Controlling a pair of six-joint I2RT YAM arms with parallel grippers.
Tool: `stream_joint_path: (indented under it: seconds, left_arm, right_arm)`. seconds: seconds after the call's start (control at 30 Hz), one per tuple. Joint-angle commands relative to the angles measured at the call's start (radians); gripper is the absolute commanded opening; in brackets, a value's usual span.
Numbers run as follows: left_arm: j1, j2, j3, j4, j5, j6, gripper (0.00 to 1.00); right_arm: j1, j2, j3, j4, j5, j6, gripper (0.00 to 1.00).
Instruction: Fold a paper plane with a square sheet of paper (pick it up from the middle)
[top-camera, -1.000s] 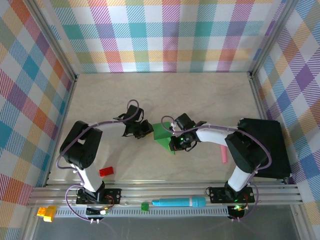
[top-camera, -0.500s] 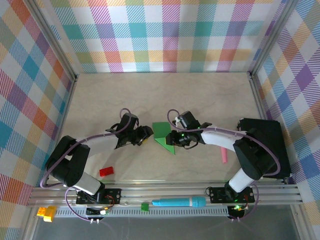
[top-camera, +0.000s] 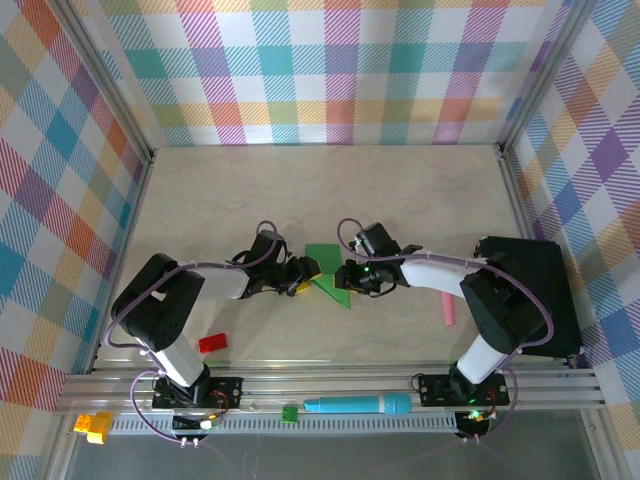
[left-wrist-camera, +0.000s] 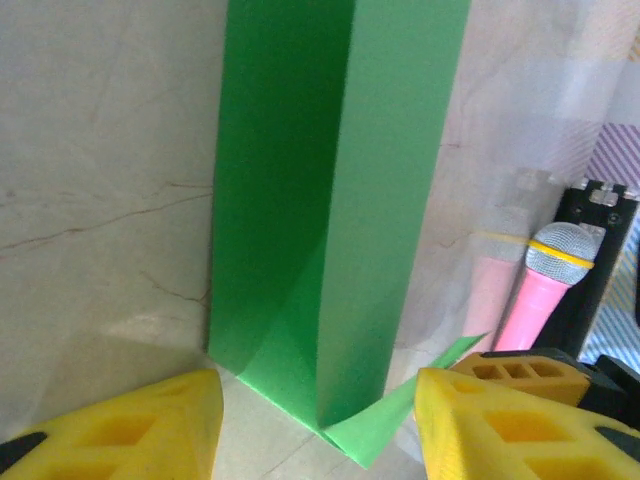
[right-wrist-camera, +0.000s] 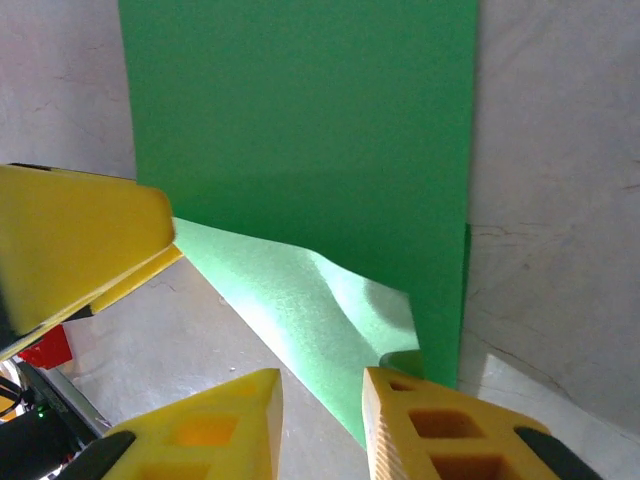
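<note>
The partly folded, bright-green square sheet of paper lies released at mid-table. The left gripper has closed in on its left edge and spread wide, empty. The right gripper has parted slightly beside a raised flap, so the next crease likely needs a fresh grip.

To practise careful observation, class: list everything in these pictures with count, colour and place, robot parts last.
folded thin paper sheet: one, bright green, table centre between the grippers
small plastic block: one, red, table near left
toy microphone: one, pink, right of centre
flat case: one, black, table's right edge
cylindrical marker: one, teal, front rail
tiny plastic block: one, green, rail beside marker
toy block: one, yellow, front left corner
left gripper: one, yellow fingers, open at paper's left
right gripper: one, yellow fingers, slightly open at paper's right
</note>
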Motion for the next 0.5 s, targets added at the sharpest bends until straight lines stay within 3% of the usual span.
stream_joint_path:
  seconds: [0.0,0.47]
  left_arm:
    - [-0.004,0.022,0.0,0.083,0.075,0.04,0.52]
    - [0.023,0.076,0.028,0.1,0.186,0.203,0.42]
  right_arm:
    - [-0.007,-0.012,-0.008,0.012,0.005,0.004,0.24]
    - [-0.019,0.014,-0.002,-0.006,0.014,-0.008,0.18]
